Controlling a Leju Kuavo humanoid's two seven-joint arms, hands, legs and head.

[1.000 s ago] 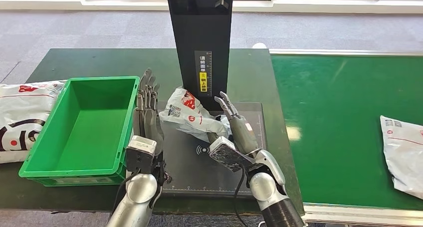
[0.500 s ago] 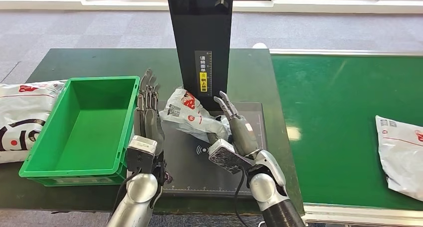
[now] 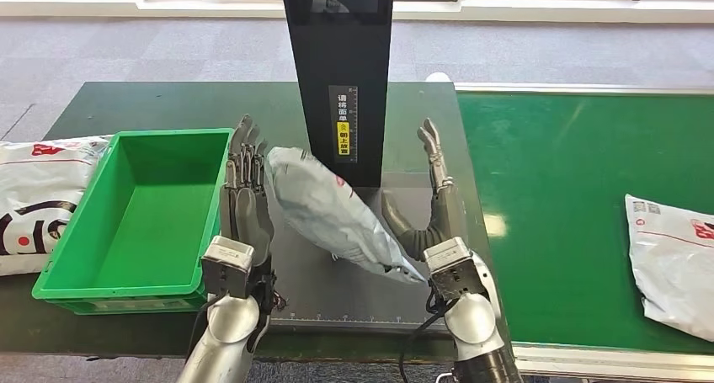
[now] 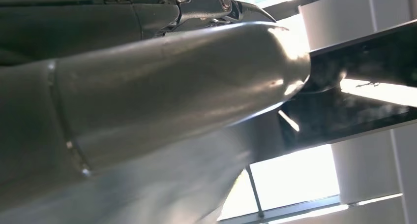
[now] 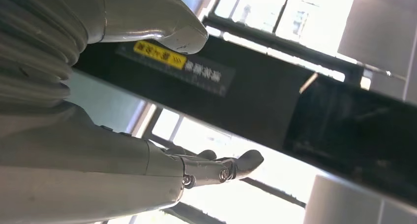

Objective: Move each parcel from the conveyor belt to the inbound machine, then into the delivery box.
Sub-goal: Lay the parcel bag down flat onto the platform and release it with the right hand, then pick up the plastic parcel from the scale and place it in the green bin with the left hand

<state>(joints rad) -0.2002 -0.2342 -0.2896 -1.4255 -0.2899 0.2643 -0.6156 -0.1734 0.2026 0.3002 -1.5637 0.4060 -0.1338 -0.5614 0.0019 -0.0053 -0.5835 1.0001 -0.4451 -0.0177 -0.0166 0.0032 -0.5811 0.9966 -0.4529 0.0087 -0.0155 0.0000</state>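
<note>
**Between both hands: parcel lifted off the scan plate, tilted**

Between the left hand (image 3: 246,204) and right hand (image 3: 431,210) sits the grey parcel (image 3: 333,215), raised above the dark plate of the inbound machine (image 3: 337,63) and slanting down from the left hand's fingertips toward the right hand's wrist.

Left hand: fingers straight and pressed together, flat against the parcel's near-left edge. Acts as a wall, not a grasp. Right hand: fingers spread and pointing up, thumb reaching under the bag's lower end (contact looks real, but whether anything closes on the bag I cannot tell). Reads as the right hand flipping the bag over; makes sense for a floppy poly bag with nothing rigid to pinch.

Just outboard of the left hand is the green delivery box (image 3: 59,278), rim next to that hand's back, so the transfer path is short. Judgement: the bag is still being turned over, next is laying it back down on the scan plate.

Risk: bag is limp and tilted, low end could slip past the right thumb.

Well out to the right hand's side, another parcel (image 3: 674,261) waits on the green conveyor belt (image 3: 556,189). Beyond the box lies a white bag (image 3: 34,198).
</note>
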